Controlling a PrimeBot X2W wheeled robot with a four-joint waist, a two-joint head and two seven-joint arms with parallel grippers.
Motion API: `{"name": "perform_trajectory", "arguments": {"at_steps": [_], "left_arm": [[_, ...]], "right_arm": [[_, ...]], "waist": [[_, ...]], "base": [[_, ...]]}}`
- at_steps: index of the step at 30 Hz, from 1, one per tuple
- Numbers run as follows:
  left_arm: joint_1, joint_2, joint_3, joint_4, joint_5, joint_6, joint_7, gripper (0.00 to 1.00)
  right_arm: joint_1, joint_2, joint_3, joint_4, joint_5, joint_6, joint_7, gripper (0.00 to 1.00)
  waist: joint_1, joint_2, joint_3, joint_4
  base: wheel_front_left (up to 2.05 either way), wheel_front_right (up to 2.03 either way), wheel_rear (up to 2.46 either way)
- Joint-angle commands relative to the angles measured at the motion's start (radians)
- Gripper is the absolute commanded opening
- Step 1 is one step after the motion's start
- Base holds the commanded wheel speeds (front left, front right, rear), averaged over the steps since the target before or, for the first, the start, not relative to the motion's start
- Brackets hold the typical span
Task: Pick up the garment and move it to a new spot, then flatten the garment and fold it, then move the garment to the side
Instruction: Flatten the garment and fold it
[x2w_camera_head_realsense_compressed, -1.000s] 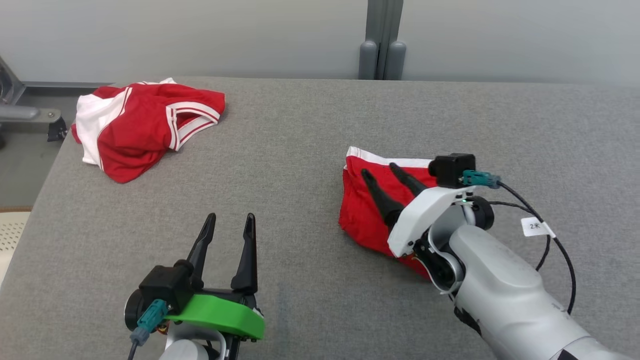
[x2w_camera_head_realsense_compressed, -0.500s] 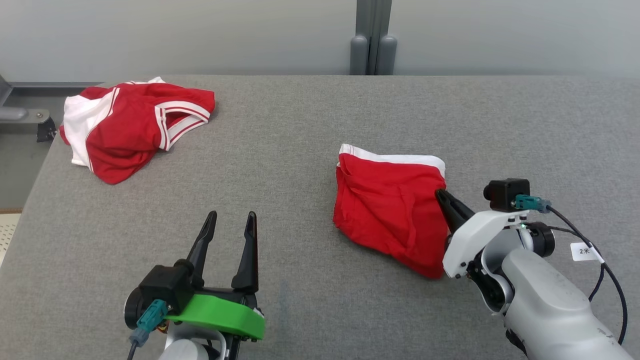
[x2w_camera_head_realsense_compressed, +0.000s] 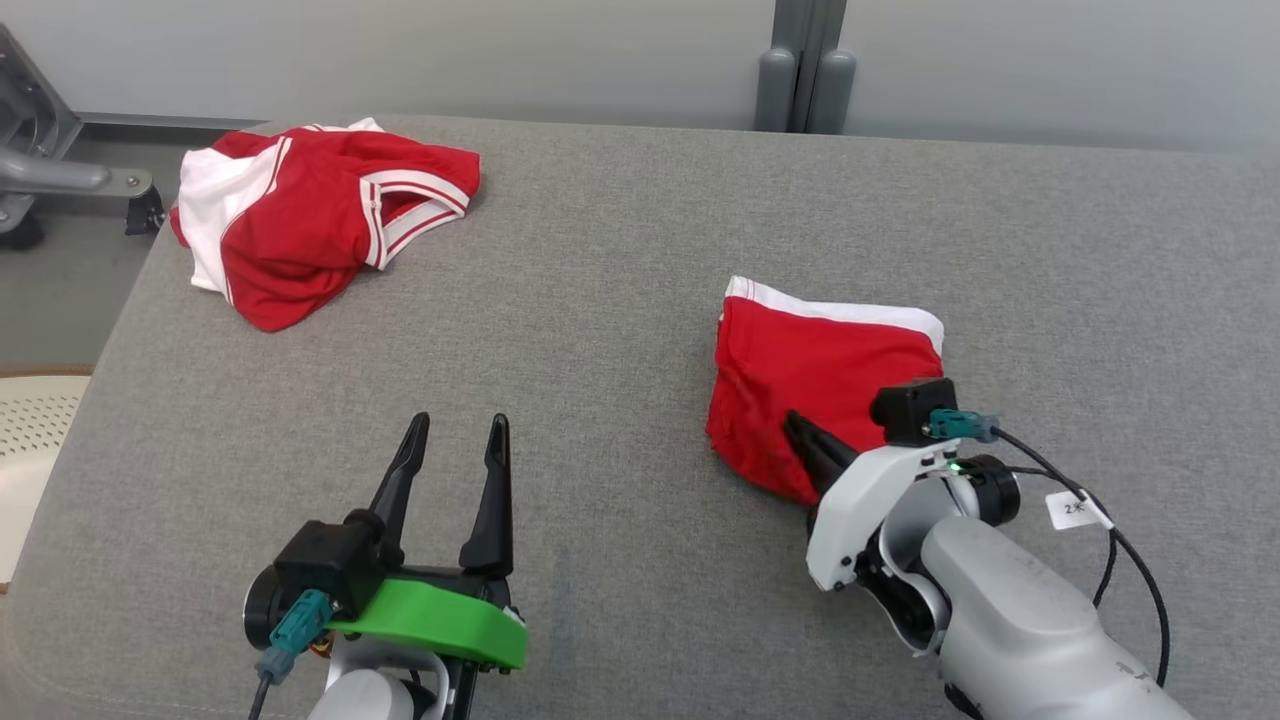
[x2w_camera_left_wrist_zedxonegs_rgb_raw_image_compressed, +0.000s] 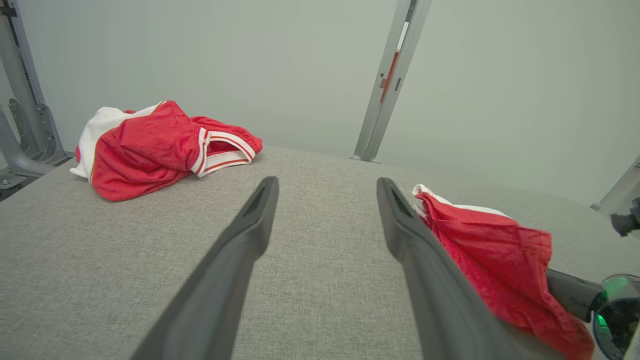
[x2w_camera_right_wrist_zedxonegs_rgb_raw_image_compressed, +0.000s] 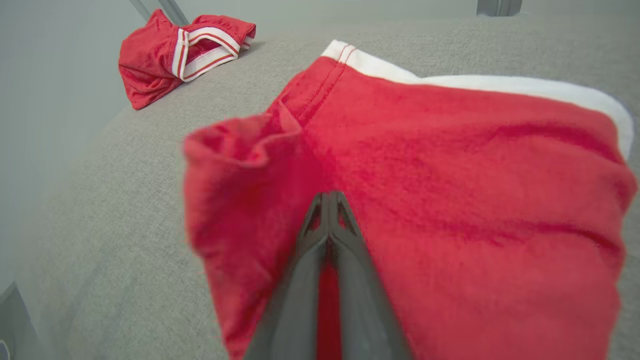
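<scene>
Field notes. The small, soft red garment with a white band along its far edge (x2w_camera_head_realsense_compressed: 825, 350) lies folded right of centre in the head view, on the grey cloth-covered table (x2w_camera_head_realsense_compressed: 600, 300).

Your right gripper (x2w_camera_head_realsense_compressed: 797, 425) has its dark fingers pressed together at the garment's near lower edge. The right wrist view shows red cloth behind them, with the left flap bunched and raised.

Your left gripper (x2w_camera_head_realsense_compressed: 459, 425) is at lower left, fingers spread wide, nothing in them.

A second, crumpled red-and-white garment (x2w_camera_head_realsense_compressed: 310, 215) sits at upper left, well apart.

Handling: it looks light and limp, and will likely sag and fall open from a one-point pinch. The knit looks grippy, not slick. A better hold, by my judgement, is through all layers at the banded edge, or one corner in each gripper.
</scene>
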Motion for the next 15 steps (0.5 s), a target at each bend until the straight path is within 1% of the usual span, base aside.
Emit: {"name": "perform_trajectory", "arguments": {"at_steps": [1,8,13,14,15], "left_arm": [[-0.017,0.004,0.002,0.002,-0.005,0.001,0.0,1.0],[-0.017,0.0,0.003,0.005,-0.006,0.003,-0.001,1.0],[-0.01,-0.001,0.007,0.014,-0.009,0.005,-0.002,1.0],[-0.007,0.0,0.01,0.017,-0.01,0.005,-0.002,1.0],[-0.004,0.001,0.012,0.02,-0.011,0.004,-0.002,1.0]], "right_arm": [[-0.001,0.006,0.017,-0.003,0.008,-0.001,0.008,0.0],[0.002,0.035,0.133,0.015,0.034,-0.001,0.032,0.0],[-0.02,0.038,0.16,0.021,0.056,-0.001,-0.029,0.0],[-0.026,0.036,0.155,0.022,0.058,-0.001,-0.051,0.1],[-0.031,0.032,0.148,0.023,0.057,-0.001,-0.07,0.33]], "waist": [[0.0,0.0,0.001,0.003],[0.0,0.0,0.002,0.002],[0.0,0.0,-0.008,-0.011],[0.0,0.0,-0.013,-0.017],[0.0,0.0,-0.019,-0.023]], "base": [[0.0,0.0,0.0],[0.0,0.0,0.0],[0.0,0.0,0.0],[0.0,0.0,0.0],[0.0,0.0,0.0]]}}
